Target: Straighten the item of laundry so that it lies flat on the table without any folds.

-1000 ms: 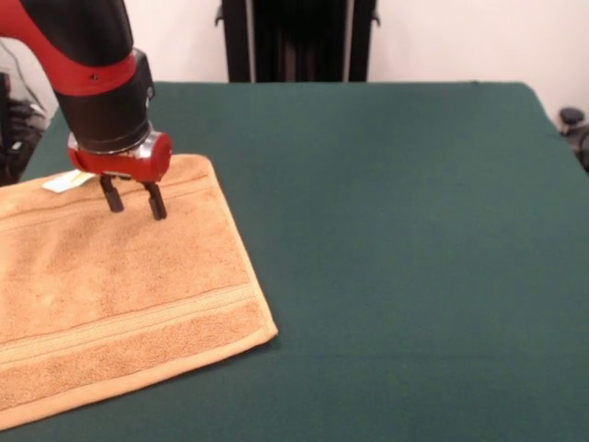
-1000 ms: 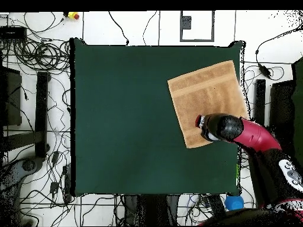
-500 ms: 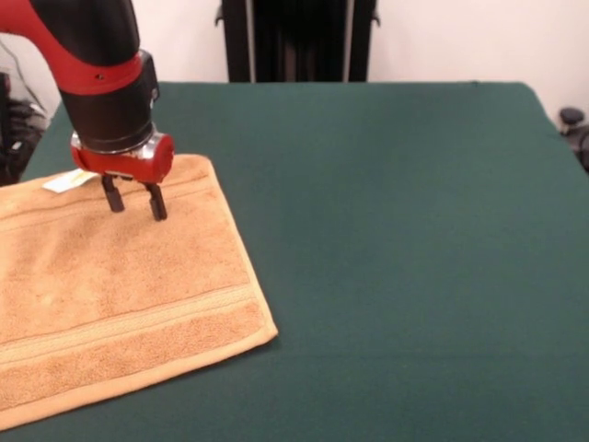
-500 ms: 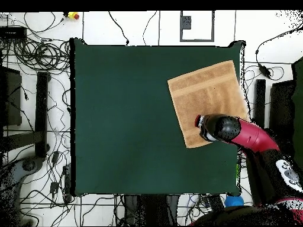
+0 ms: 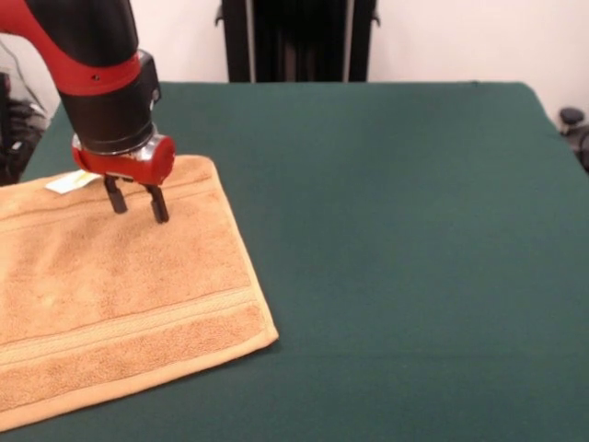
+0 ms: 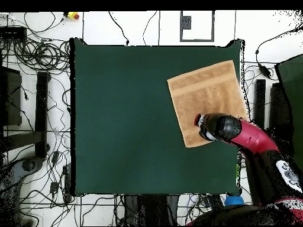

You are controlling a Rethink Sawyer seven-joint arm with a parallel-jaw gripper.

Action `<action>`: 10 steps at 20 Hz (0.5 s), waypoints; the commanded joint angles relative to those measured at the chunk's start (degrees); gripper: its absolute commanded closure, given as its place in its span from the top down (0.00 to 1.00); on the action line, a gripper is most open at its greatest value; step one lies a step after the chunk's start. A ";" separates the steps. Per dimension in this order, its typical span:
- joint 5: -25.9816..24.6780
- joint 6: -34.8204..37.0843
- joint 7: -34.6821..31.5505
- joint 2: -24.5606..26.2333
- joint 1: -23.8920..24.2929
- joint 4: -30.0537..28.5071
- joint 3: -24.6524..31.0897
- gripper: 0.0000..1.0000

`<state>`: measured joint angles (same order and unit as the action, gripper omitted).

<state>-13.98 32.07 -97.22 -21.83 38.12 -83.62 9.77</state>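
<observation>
Over at the table's (image 5: 414, 230) side edge the towel (image 5: 120, 295) looks spread flat already, pincer (image 5: 135, 201) pressing on it near its far end with fingers apart and empty, still sliding it a little.

From across the table, the towel (image 5: 120, 295) ran off the left edge of the frame, so its lower left corner never showed, and the arm was cut off at the top left. The small white label (image 5: 72, 181) at the upper left was too small to read. Looking down from above, the gripper (image 6: 200, 126) was buried under its own red and black housing, which also covered the towel's lower right part.
</observation>
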 commanded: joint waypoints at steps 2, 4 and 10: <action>7.23 -9.36 -15.73 8.05 -5.42 -7.86 6.67 1.00; 7.88 -10.37 -15.91 8.32 -5.48 -8.15 6.83 1.00; 10.15 -13.32 -17.50 8.76 -6.61 -9.05 6.39 1.00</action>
<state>-9.20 28.40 -97.22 -21.73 37.84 -85.20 9.10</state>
